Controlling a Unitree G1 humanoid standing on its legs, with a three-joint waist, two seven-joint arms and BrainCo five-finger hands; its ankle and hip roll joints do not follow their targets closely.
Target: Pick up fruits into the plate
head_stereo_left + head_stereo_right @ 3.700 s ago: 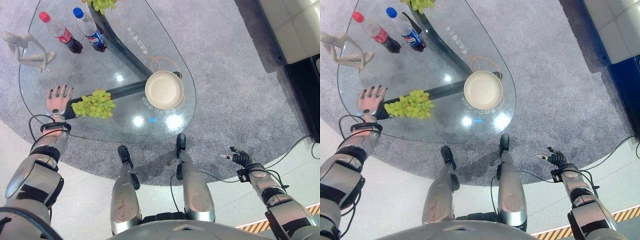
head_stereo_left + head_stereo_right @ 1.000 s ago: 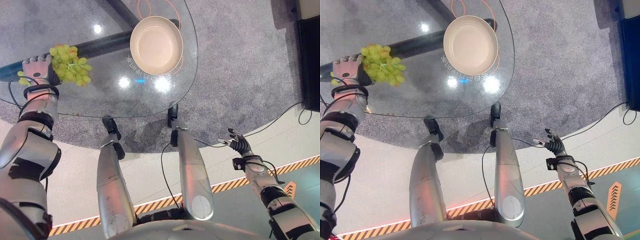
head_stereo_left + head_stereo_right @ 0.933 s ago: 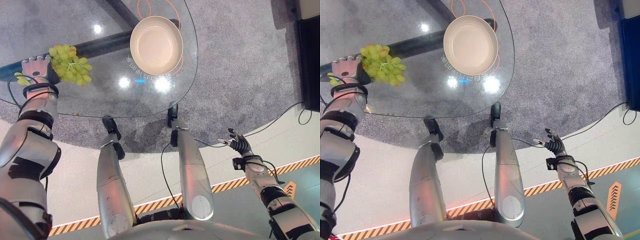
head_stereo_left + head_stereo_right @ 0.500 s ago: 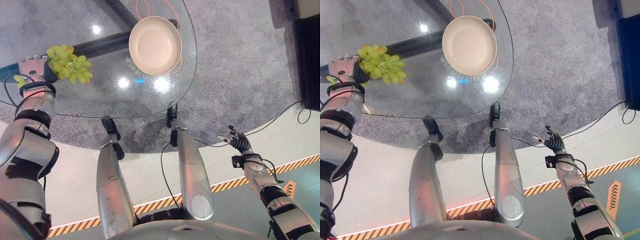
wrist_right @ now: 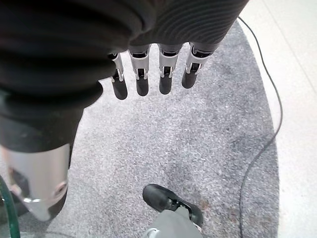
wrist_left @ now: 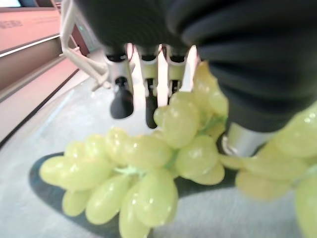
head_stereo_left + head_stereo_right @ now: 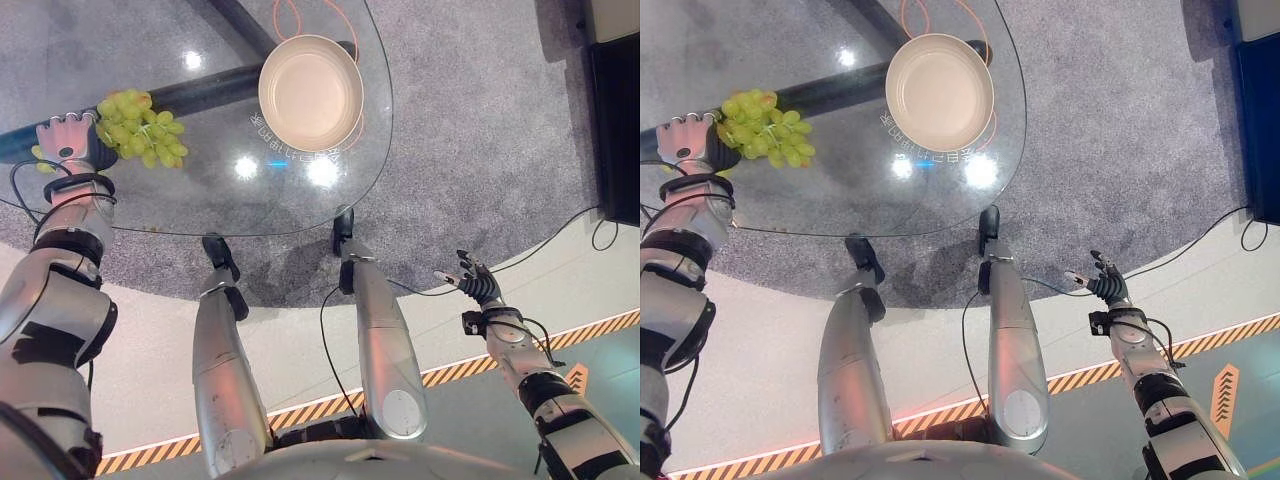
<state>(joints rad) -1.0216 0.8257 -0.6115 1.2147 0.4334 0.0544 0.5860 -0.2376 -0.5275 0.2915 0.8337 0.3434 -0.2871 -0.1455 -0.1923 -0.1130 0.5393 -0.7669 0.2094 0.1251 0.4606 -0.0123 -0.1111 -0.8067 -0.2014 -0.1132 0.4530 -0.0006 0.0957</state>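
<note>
My left hand curls round the green grape bunch (soft, loose, bruisable), well apart from the cream plate; I'd cradle underneath. Right hand hangs spread.

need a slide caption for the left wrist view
Left hand closed around a bunch of green grapes just above the glass table.
</note>
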